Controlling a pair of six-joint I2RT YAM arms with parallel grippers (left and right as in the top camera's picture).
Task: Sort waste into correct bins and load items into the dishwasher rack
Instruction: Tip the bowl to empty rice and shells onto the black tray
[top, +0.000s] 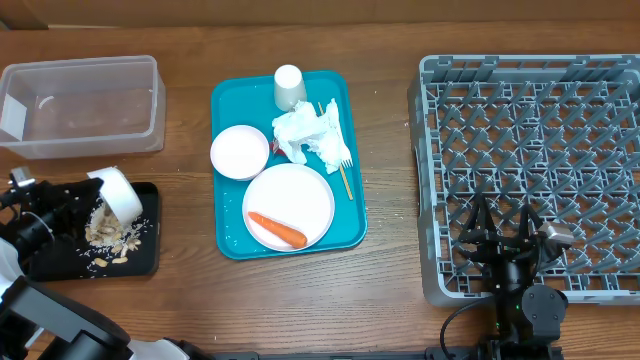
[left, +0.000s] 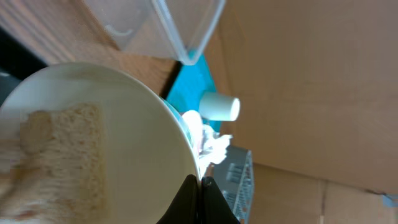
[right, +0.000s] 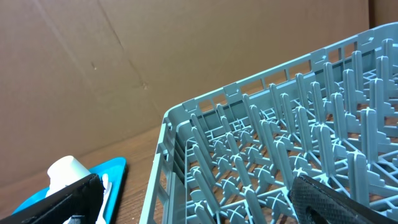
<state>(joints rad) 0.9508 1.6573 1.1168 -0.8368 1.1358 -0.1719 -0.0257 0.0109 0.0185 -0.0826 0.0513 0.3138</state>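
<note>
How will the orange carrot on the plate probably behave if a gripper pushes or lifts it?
The carrot looks solid, so it is probably stiff and will not bend. Its rounded, tapered body may roll in a curve or slide on the smooth plate if pushed. A grip near its thin end could slip.

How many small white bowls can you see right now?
2. One upright bowl sits on the teal tray; the tipped bowl is held by the left claw over the black tray. None looks hidden.
</note>
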